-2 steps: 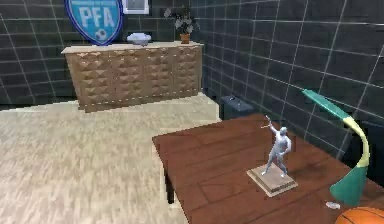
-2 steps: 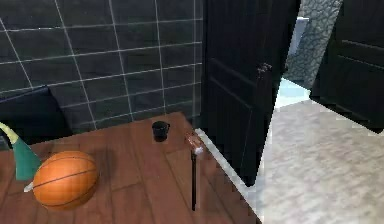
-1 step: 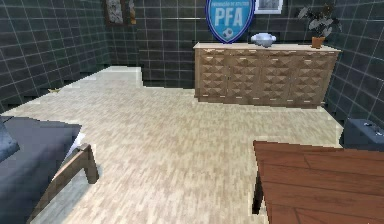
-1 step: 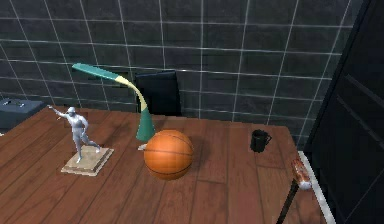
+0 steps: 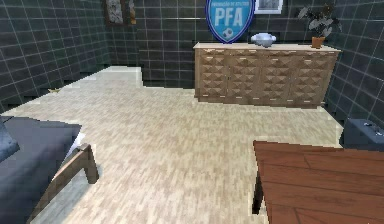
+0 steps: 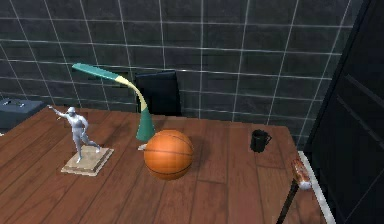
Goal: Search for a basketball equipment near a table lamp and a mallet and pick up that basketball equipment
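Note:
An orange basketball [image 6: 168, 153] rests on a brown wooden table [image 6: 220, 190] in the arm side view, a little left of the middle. Just behind it rises a green and teal table lamp [image 6: 128, 95] whose long shade reaches toward the view's left. At the table's right edge lies a long-handled tool with a reddish end, probably the mallet [image 6: 297, 180].
A white figure statue [image 6: 80, 140] on a plinth stands left of the ball, and a small black cup [image 6: 259, 141] to its right. A dark chair back [image 6: 160, 93] shows behind the table. Ahead are open wood floor [image 5: 170, 130], a sideboard [image 5: 265, 75], a bed corner [image 5: 40, 160] and the table's corner [image 5: 320, 185].

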### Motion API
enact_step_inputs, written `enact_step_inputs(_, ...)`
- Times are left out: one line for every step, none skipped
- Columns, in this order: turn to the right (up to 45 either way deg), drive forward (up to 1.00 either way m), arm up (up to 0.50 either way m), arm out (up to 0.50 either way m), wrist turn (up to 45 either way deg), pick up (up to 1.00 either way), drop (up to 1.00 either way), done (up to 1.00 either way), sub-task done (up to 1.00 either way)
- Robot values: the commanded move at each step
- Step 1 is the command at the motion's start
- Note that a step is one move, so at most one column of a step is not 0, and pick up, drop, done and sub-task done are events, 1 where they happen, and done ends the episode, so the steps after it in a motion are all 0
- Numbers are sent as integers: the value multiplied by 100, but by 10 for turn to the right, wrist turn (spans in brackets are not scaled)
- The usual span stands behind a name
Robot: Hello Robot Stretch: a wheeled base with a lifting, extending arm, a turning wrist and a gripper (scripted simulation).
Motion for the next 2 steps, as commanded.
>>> enact_step_inputs(0, 0, 34, 0, 0, 0, 0, 0, 0)
enact_step_inputs(0, 0, 0, 32, 0, 0, 0, 0, 0)
